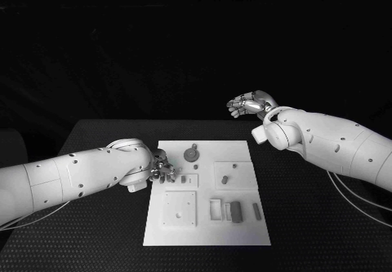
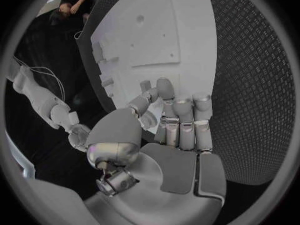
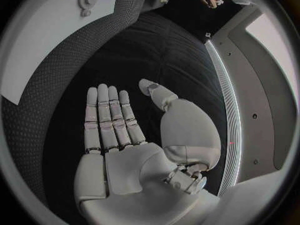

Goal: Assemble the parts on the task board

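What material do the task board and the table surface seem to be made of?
Task board: probably matte white plastic, since it looks flat and smooth, with sharp cut recesses and no glare.
Table: covered by a black textured mat, perhaps rubber or woven fabric; a fine regular dimple pattern shows beside the left hand. The exact material stays uncertain.

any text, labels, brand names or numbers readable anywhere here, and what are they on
None: no word, number, label or sign can be read in these pictures.
The task board is plain white, with only cut-outs, holes and small grey parts on it, no print.
The left hand and right hand, and the white arms behind them, show only small dark dots, no lettering.
The black table shows only its woven texture.
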